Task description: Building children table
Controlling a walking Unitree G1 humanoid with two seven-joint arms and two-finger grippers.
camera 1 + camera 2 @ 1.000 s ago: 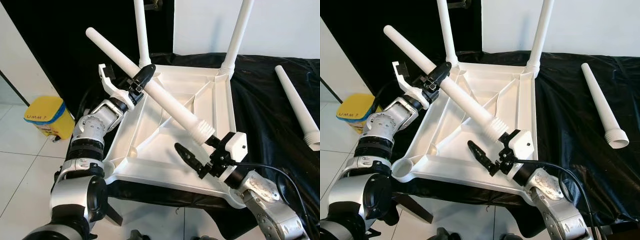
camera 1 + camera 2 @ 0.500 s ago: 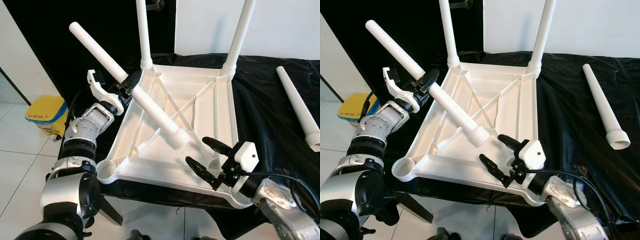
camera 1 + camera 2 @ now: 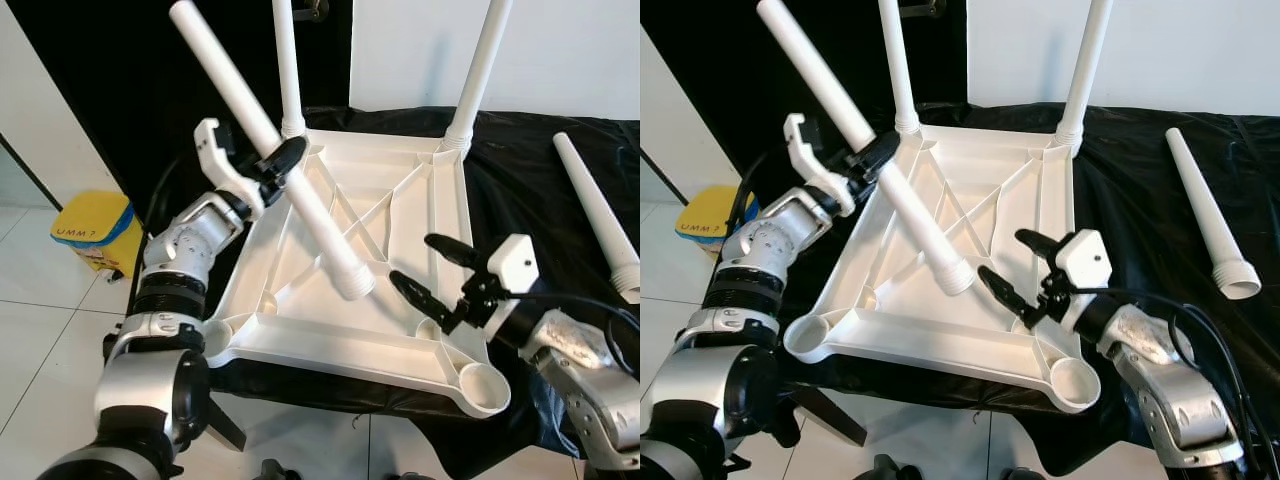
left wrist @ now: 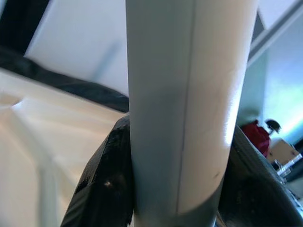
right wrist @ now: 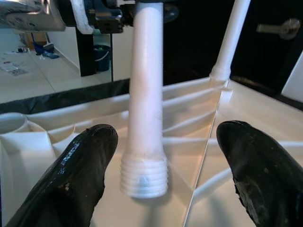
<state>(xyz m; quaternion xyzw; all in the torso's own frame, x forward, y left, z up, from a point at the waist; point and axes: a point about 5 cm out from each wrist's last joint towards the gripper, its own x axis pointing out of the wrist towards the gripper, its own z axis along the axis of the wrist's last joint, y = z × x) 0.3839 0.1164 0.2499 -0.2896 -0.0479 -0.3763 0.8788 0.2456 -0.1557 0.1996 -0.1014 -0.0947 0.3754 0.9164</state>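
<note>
Over upturned tabletop (image 3: 400, 200): white tapered leg (image 3: 270, 140), threaded end down, tilted.

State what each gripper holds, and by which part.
Left gripper grips the white table leg mid-shaft. Right gripper is open, holding nothing.

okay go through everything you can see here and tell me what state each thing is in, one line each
Tabletop: upside down on the black cloth, two legs screwed in, both near corner sockets empty.
Held leg: tilted, threaded end down over the tabletop, clamped by the left tool.
Right tool: open, holding nothing.
Spare leg: lying loose on the cloth.
Yellow bin: standing on the floor.
</note>
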